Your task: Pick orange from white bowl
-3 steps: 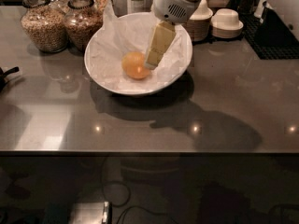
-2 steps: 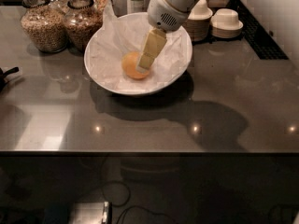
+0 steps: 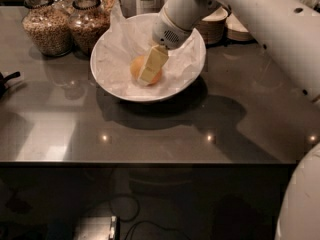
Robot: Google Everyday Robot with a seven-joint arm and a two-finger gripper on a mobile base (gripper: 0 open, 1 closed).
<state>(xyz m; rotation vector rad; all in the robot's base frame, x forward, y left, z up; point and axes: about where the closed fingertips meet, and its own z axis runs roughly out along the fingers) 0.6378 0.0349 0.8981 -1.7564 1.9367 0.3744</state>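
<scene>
Glossy dark countertop [image 3: 60,129] with small light reflections [image 3: 104,137].

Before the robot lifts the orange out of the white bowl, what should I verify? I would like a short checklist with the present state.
1. The orange lies inside the white bowl: ok.
2. The pincer is down in the bowl, right at the orange: ok.
3. The orange is firmly held: cannot tell.
4. The bowl rests flat on the table, back from the front edge: ok.
5. The glass jars stand to the side of the arm's way up: ok.
</scene>
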